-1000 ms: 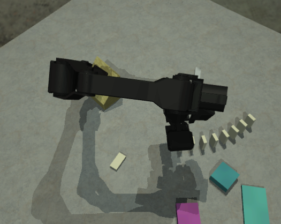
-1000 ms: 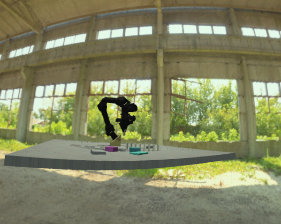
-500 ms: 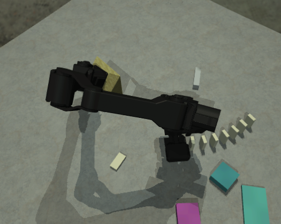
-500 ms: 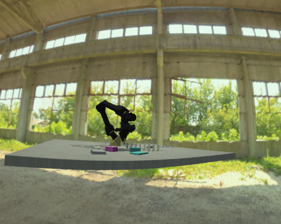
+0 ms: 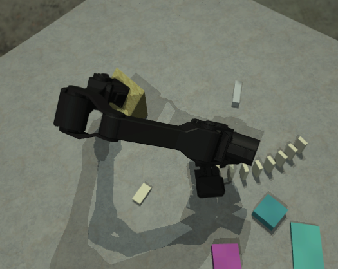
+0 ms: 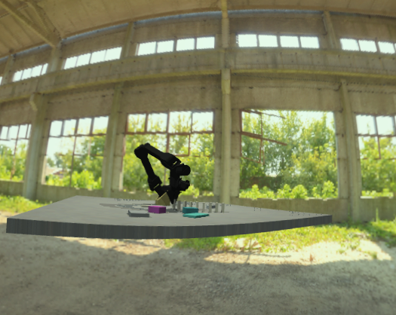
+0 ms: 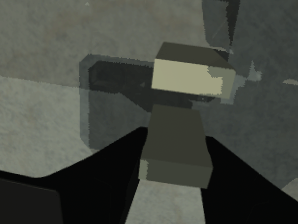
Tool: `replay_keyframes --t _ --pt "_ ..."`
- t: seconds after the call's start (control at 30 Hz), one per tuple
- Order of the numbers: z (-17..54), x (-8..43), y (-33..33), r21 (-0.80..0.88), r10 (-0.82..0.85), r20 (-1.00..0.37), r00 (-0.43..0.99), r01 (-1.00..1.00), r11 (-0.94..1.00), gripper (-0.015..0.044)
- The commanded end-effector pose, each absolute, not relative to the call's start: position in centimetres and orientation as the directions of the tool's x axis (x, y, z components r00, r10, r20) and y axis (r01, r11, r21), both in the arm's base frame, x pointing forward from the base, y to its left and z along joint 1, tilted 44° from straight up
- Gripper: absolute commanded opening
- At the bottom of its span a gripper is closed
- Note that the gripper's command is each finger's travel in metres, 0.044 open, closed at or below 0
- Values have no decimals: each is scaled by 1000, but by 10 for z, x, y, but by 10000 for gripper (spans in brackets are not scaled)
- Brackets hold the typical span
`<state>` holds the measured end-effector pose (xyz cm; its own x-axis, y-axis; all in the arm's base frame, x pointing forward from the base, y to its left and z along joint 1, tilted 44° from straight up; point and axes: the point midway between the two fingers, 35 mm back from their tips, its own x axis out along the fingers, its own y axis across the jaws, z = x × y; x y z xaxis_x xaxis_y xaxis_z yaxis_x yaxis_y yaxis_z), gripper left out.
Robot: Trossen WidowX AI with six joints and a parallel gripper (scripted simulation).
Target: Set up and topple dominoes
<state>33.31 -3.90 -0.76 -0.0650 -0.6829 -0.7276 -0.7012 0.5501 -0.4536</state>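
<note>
My gripper (image 7: 174,140) (image 6: 175,203) is shut on a grey-looking domino (image 7: 175,173), held upright between the fingers. In the top view the fingers and held domino are hidden under the arm. In the wrist view a cream domino (image 7: 186,77) stands just beyond the held one, with a narrow gap. Several standing dominoes form a slightly curved row, including one near the gripper (image 5: 244,172), a middle one (image 5: 270,164) and the far right one (image 5: 300,145). The row's left end is partly hidden by the arm. A loose cream domino (image 5: 141,194) lies flat left of the row.
A pale grey block (image 5: 237,92) lies behind the row. A teal block (image 5: 270,210) (image 6: 190,209), a flat turquoise block (image 5: 307,246) (image 6: 196,215) and a magenta block (image 5: 226,256) (image 6: 157,209) are in front. A yellow block (image 5: 138,101) is by the arm's base. A grey slab (image 6: 139,213) is near the edge.
</note>
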Motion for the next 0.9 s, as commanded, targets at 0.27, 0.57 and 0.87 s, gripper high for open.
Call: replay_keyframes --t 0.27,0.57,0.87 --pt "-7 333 -40 -456 -686 -725 -63 -703 546 343" --pt "6 338 -24 -459 -682 -729 -59 -697 551 440" --pt "85 341 50 -449 -679 -731 -66 -702 552 440"
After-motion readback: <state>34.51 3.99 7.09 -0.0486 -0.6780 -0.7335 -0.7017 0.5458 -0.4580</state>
